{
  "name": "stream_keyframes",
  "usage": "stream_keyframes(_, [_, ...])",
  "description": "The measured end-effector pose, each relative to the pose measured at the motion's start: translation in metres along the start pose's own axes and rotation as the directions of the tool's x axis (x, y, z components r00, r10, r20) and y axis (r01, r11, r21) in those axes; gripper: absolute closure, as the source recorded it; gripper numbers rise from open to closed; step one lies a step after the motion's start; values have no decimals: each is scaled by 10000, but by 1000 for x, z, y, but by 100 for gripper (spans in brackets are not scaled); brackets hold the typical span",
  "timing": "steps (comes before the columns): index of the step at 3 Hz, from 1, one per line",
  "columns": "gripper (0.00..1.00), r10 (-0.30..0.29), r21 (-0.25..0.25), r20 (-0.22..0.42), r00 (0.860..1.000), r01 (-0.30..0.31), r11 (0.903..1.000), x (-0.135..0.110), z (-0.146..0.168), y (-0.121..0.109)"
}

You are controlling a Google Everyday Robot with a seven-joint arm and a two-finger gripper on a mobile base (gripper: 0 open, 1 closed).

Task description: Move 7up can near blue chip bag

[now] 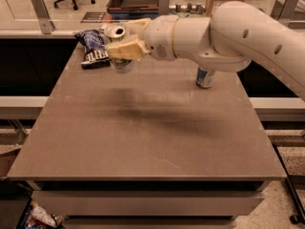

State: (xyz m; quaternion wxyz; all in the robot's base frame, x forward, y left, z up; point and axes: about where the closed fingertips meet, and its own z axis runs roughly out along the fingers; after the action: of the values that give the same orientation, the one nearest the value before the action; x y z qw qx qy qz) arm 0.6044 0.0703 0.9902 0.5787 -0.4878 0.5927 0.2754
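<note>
My gripper [125,41] is shut on the 7up can [116,32], a short can with a silver top, and holds it above the far left part of the table. The can is just right of the blue chip bag [94,48], a dark blue wrinkled bag with white lettering that lies flat near the table's far left corner. My cream fingers [127,50] cover most of the can's side. My white arm reaches in from the right.
A slim silver-and-blue can [205,78] stands at the far right of the brown table [152,137], partly behind my arm. A glass-railed ledge and a dark tray [136,1] lie beyond the far edge. The floor drops off around the table.
</note>
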Motion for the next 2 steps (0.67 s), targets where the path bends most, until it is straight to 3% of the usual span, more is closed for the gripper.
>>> stream_keyframes(1, [100, 132, 542, -461, 9988, -107, 9985, 8, 24, -33])
stream_keyframes(2, [100, 648, 1131, -1003, 9928, -534, 9922, 27, 36, -66])
